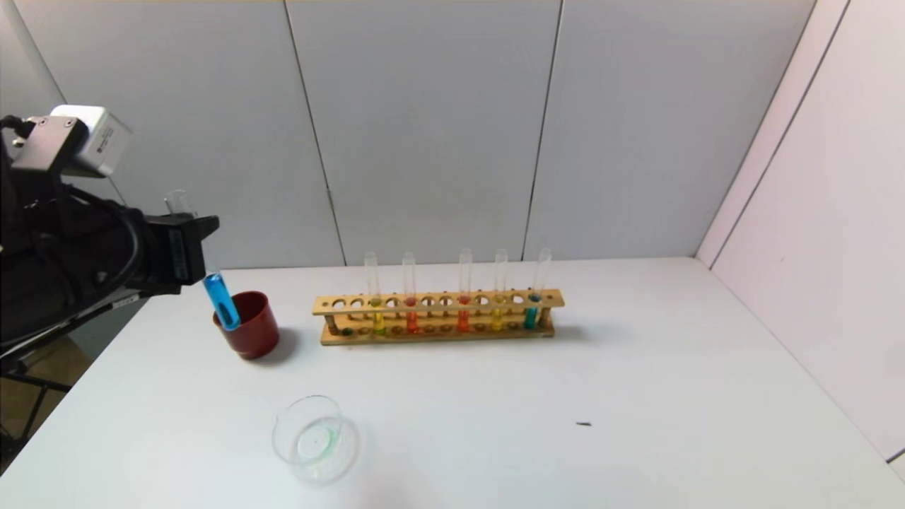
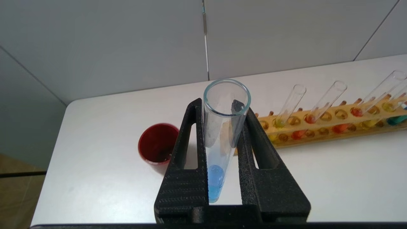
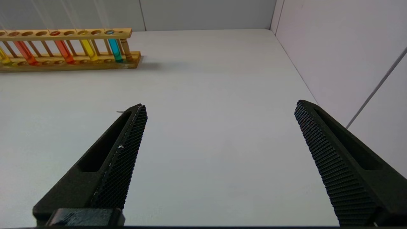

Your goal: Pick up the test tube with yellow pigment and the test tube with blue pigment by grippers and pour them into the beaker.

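Note:
My left gripper [image 1: 201,247] is shut on the test tube with blue pigment [image 1: 220,300], holding it near upright and slightly tilted in the air, in front of the red cup as seen from the head view. The left wrist view shows the tube [image 2: 216,181] between the fingers [image 2: 190,140], its open mouth up and blue liquid at the bottom. The test tube with yellow pigment [image 1: 377,318] stands at the left end of the wooden rack [image 1: 558,300]. The beaker [image 1: 314,438] sits near the table's front, faintly green inside. My right gripper [image 3: 219,106] is open and empty above bare table.
A dark red cup [image 1: 254,332] stands left of the rack. The rack also holds an orange-red, a red-orange, a golden-yellow and a teal tube [image 1: 532,311]. A small dark speck [image 1: 583,424] lies on the table. Walls close the back and right.

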Controlling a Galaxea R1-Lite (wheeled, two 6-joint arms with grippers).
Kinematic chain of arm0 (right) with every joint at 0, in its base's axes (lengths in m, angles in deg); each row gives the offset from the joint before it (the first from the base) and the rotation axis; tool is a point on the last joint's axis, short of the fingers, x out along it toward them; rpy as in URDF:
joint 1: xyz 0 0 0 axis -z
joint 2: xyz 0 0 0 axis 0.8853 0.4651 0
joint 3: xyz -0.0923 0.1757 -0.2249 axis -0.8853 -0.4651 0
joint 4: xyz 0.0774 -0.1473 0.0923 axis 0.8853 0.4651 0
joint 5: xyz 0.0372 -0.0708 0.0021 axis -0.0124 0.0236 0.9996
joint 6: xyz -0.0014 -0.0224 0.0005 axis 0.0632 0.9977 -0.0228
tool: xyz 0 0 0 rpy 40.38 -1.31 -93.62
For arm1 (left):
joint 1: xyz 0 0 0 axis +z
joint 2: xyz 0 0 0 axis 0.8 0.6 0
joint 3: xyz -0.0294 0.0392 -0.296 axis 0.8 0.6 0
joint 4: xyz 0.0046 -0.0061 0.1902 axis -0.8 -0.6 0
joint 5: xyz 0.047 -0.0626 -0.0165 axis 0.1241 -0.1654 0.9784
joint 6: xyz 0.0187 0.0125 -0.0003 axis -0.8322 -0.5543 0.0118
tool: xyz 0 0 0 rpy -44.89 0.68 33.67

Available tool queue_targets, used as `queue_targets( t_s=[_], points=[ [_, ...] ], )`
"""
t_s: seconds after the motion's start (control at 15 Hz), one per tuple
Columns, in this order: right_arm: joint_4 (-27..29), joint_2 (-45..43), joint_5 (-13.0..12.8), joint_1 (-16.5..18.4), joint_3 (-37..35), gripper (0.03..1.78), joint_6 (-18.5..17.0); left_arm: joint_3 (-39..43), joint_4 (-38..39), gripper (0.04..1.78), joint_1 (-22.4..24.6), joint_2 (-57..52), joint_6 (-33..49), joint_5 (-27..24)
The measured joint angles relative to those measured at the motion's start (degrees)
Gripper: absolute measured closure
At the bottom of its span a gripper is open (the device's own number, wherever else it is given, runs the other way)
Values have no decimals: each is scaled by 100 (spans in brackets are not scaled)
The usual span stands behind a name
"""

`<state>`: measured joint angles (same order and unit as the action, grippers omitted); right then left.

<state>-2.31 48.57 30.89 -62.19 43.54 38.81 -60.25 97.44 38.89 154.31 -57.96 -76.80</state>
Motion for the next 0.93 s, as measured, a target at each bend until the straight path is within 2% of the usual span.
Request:
queue_targets(
  t_s=[0.2,0.53,0.73,0.93],
  points=[
    [0,0,0,0,0,11,0,578,-13,151,319,-422,-127,-116],
    [-2,0,2,0,0,11,0,1347,-107,151,1113,-774,-907,-863],
    [0,0,0,0,0,11,-2,1653,-174,151,1306,-695,-1684,-1019],
    [0,0,0,0,0,11,0,1865,-179,151,1334,-491,-2066,-1033]
  ],
)
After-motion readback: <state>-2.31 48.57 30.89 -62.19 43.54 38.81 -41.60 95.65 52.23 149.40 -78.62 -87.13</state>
